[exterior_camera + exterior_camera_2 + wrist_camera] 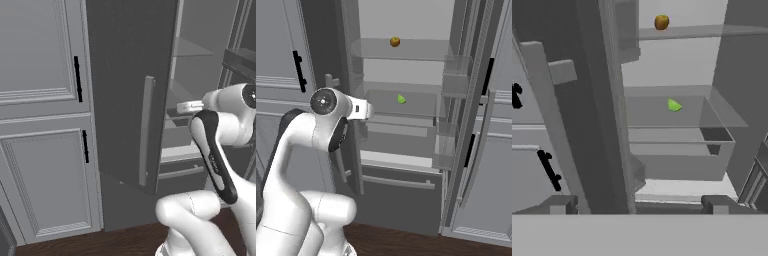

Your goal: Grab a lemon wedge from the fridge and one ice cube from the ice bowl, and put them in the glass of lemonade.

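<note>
Facing the open fridge (406, 75), the arm holds its gripper (639, 204) just outside the cabinet, beside the edge of the left door (131, 90). In the hand view the two finger tips stand far apart at the bottom, so the jaws are wide and hold nothing.

The lemon wedge (401, 99) lies on the middle clear shelf (662, 117), toward the back and a little right of centre; the hand view has it at (674, 105). On the shelf above sits a round orange-brown fruit (395, 41), which is not wanted. The glass and the ice bowl are not to be seen here.

The step in hand looks like the reach for the wedge, with the task barely begun. To do it well, the hand should probably move right first, clear of the door edge and its bar handle (549, 125), then travel inward between the two shelves without brushing either. The wedge is small and lies flat on a slick surface, so the jaws ought to straddle it squarely and come low before closing; a high or skewed close could squirt it toward the back wall. Keeping the jaws wide until they bracket it seems wise.
</note>
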### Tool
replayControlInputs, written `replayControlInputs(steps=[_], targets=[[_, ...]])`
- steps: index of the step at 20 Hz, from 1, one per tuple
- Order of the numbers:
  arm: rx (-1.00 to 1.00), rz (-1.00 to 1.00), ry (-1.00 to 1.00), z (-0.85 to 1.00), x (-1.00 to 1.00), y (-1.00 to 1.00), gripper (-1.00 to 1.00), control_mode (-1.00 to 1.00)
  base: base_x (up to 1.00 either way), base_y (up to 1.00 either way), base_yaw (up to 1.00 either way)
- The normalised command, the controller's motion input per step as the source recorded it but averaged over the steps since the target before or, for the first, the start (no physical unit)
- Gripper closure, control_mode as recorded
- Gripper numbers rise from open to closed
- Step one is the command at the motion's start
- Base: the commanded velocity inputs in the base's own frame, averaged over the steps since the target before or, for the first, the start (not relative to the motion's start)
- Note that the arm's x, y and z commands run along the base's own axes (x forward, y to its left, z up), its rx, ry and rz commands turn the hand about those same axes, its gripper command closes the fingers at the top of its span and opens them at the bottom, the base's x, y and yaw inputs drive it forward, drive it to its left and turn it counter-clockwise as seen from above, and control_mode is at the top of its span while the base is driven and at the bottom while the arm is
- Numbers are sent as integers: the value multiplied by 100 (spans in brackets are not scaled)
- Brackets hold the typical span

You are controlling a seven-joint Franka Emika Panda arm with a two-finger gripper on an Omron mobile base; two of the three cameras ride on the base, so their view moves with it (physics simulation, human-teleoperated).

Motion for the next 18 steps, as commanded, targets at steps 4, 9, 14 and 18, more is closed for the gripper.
replayControlInputs(steps=[4, 9, 14, 18], targets=[[14, 4, 17, 0, 85, -50, -100, -100, 0, 0, 0], [16, 26, 28, 0, 91, 9, -100, -100, 0, 0, 0], [19, 22, 32, -13, 57, -3, -100, -100, 0, 0, 0], [29, 0, 11, -14, 32, -33, -100, -100, 0, 0, 0]])
